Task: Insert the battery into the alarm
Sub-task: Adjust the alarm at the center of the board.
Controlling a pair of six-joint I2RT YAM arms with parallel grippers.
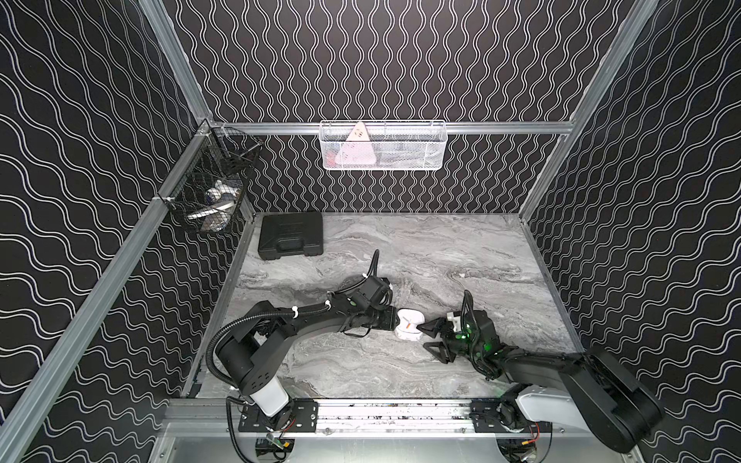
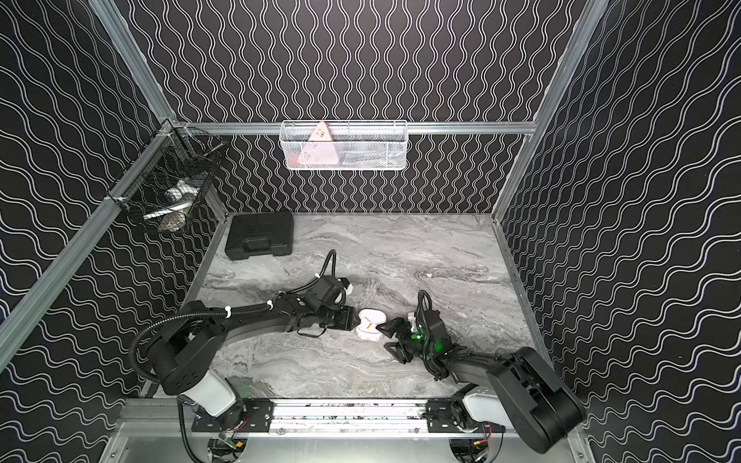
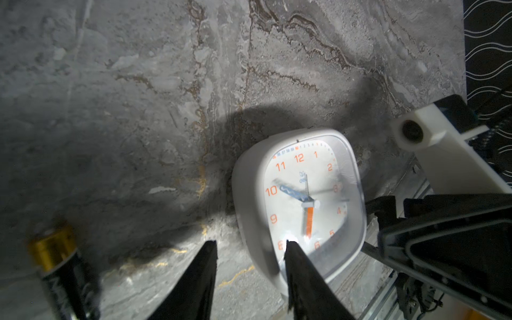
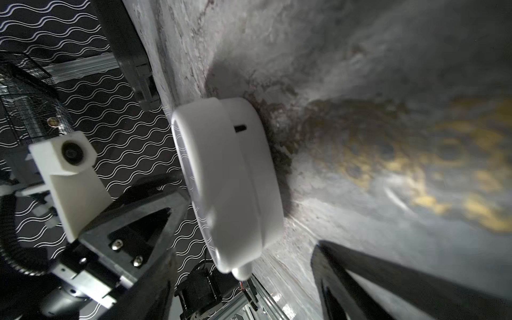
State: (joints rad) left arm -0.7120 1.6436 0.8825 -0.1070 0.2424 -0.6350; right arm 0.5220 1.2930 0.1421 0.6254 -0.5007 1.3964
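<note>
Nearest, the front rail (image 1: 393, 413), with the left arm (image 1: 256, 360) and right arm (image 1: 601, 385) rising from it.

Just beyond, on the marbled tabletop (image 1: 461, 256), the alarm (image 1: 408, 324), face turned upward, between both tools; flat or tipped, cannot tell.

At its left side, the left tool (image 3: 249, 243): fingers hard to separate in both top views. In the left wrist view, spread apart, with tabletop and part of the alarm in the gap and one fingertip (image 3: 289, 249) covering the lower numerals. Pinching nothing visible.

At its right side, the right tool (image 1: 430, 337): spread wide, farther tip at the alarm's rim, touching or just short, cannot tell. Both fingers in frame in the right wrist view.

The battery (image 3: 55, 257): seen only in the left wrist view, with gold end and black body, blurred, cut off by the frame edge, beside the left tool's outer finger. Lying or carried, cannot tell. Hidden in both top views.

Farther back, a closed black case (image 1: 290, 239) in the left rear corner.

Farthest, a black wire basket (image 1: 208, 188), contents unclear, and a white mesh basket (image 1: 383, 146) holding a pink-white triangular thing (image 1: 357, 146), half veiled by mesh.
</note>
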